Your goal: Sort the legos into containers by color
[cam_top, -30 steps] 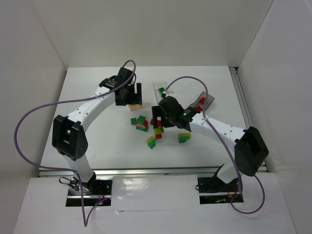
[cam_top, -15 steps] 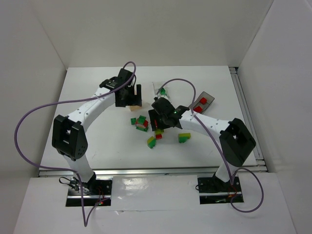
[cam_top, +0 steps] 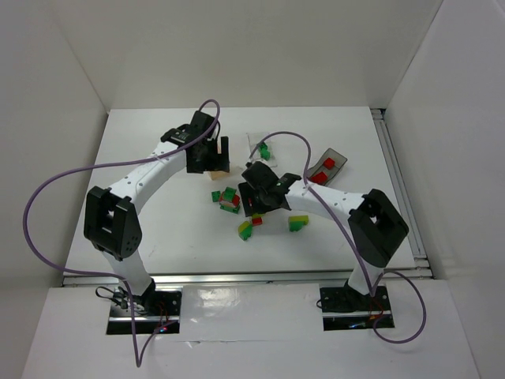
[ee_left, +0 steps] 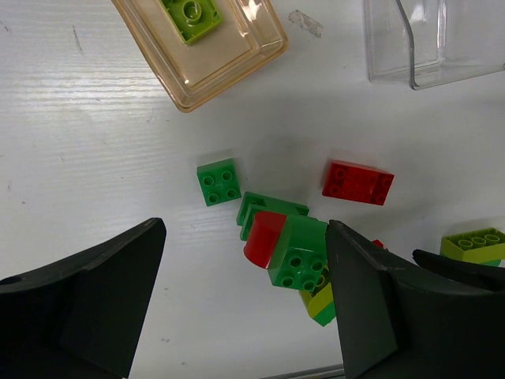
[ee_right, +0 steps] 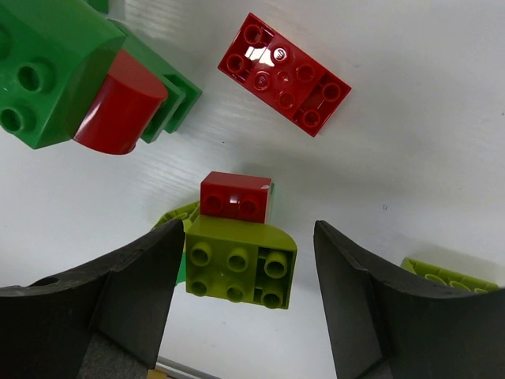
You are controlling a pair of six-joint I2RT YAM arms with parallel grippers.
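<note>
— Overhead?
— The left gripper (cam_top: 215, 156) hangs over the orange-tan bin (cam_top: 220, 168). The right gripper (cam_top: 254, 202) sits among the loose legos (cam_top: 230, 197).
— Left wrist?
— Jaws spread wide, with a green brick (ee_left: 218, 181) between them.
— Right wrist?
— Spread too, and a red-on-yellow-green stack (ee_right: 239, 264) lies between, untouched.

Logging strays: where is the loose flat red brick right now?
Right wrist view, upper middle: the red brick lies alone on the table, right of the green-and-red cluster and above the red-and-yellow-green stack in frame.
</note>
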